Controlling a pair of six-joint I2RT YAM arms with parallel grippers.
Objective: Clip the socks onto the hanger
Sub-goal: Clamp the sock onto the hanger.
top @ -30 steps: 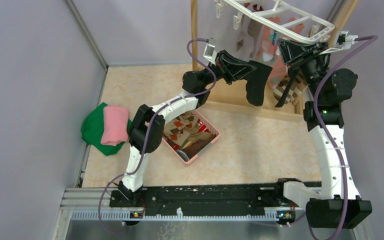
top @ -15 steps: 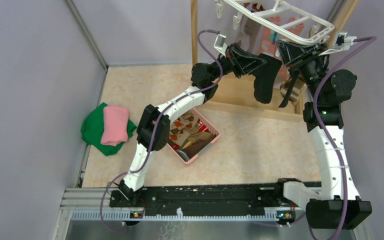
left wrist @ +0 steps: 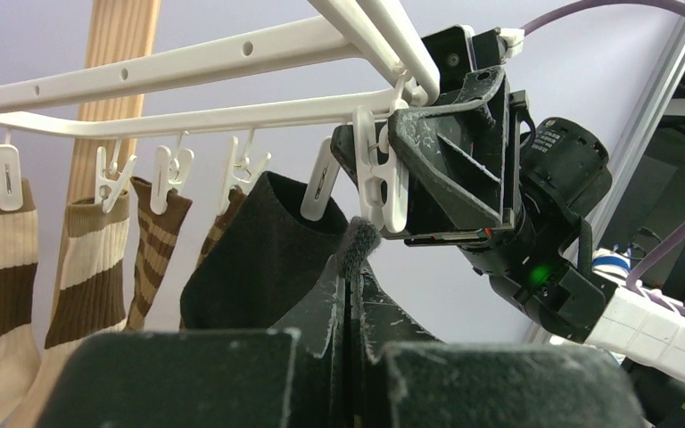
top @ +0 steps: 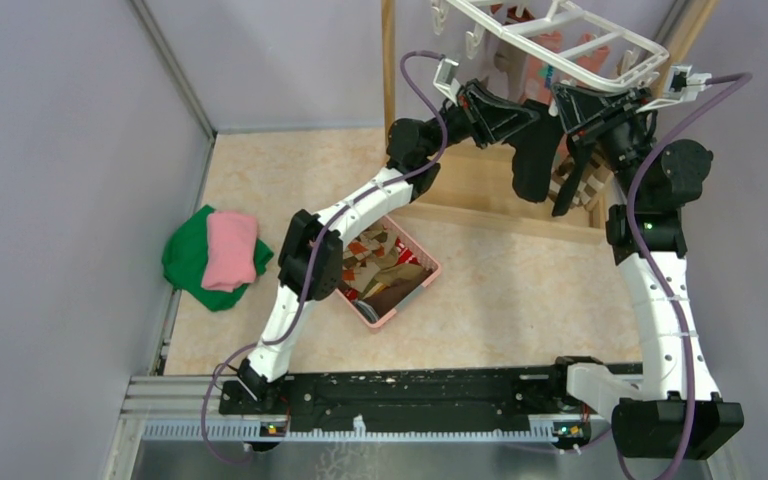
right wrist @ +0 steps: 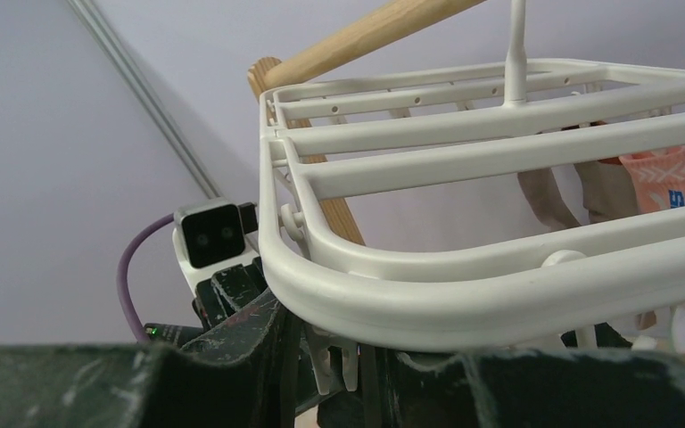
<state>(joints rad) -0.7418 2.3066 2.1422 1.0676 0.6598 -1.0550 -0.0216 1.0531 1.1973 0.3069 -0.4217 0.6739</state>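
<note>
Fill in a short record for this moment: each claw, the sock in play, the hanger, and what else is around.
left claw: shut on the edge of the black sock, held up under the hanger
right claw: shut on a white clip at the hanger's rim
black sock: not yet clipped, its edge just beside that clip
striped socks: brown and cream, already hanging from clips
pink basket: under the left arm, loose socks inside
cloths: green and pink, folded, far left
</note>
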